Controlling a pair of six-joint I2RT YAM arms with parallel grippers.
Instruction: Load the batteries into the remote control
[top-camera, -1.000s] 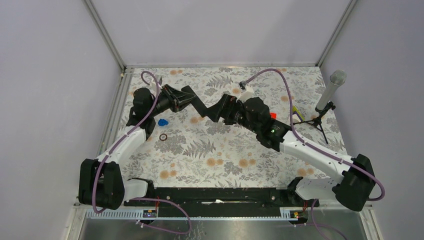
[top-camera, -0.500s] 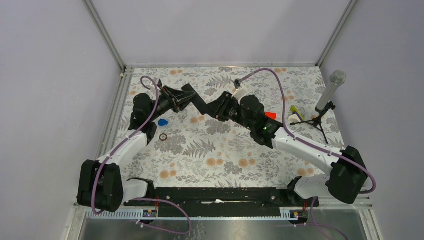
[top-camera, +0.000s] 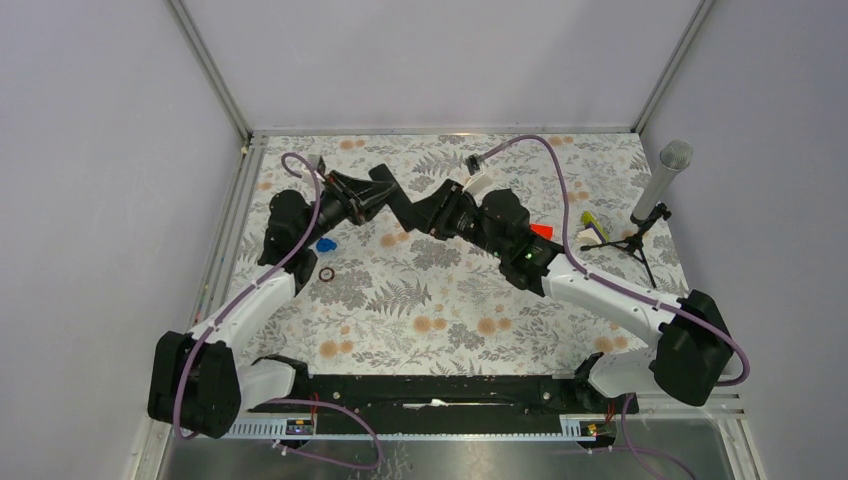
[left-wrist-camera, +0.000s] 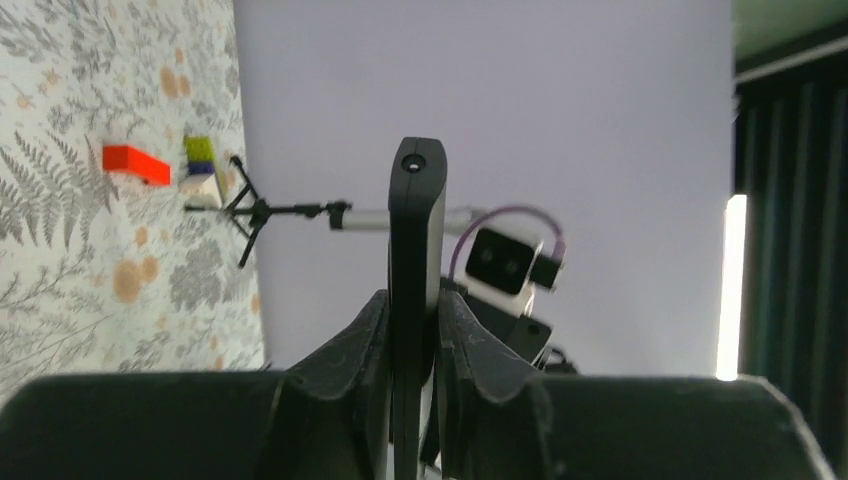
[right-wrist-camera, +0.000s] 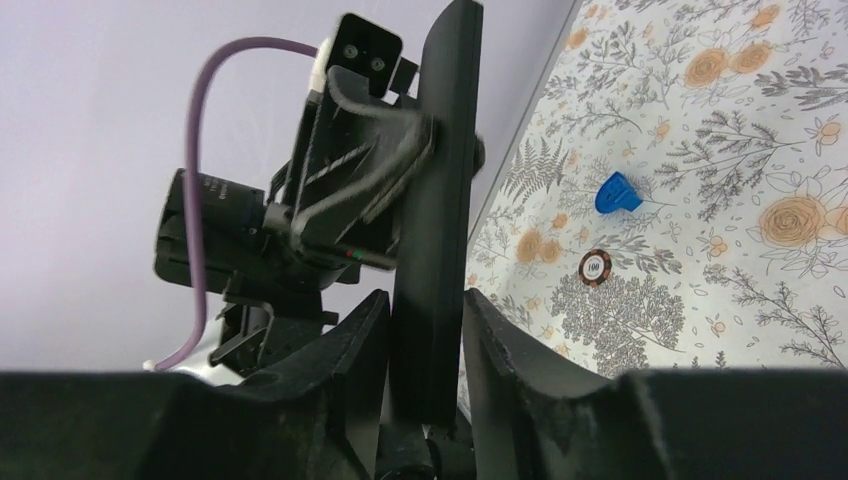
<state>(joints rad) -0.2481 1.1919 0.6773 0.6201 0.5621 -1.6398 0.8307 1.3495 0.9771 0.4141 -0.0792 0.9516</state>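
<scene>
Our right claw (right-wrist-camera: 427, 320) has just closed on the remote (left-wrist-camera: 417, 230), which our left claw (left-wrist-camera: 415, 315) already grips. Both now hold it in the air above the far side of the table (top-camera: 450, 300). We see no batteries, so loading looks not yet begun.

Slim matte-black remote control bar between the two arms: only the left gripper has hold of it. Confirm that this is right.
Not right. Both grippers have hold of the slim matte-black remote control bar. The right wrist view shows the right gripper shut on its sides too, while the left gripper clamps it as you said.
</scene>
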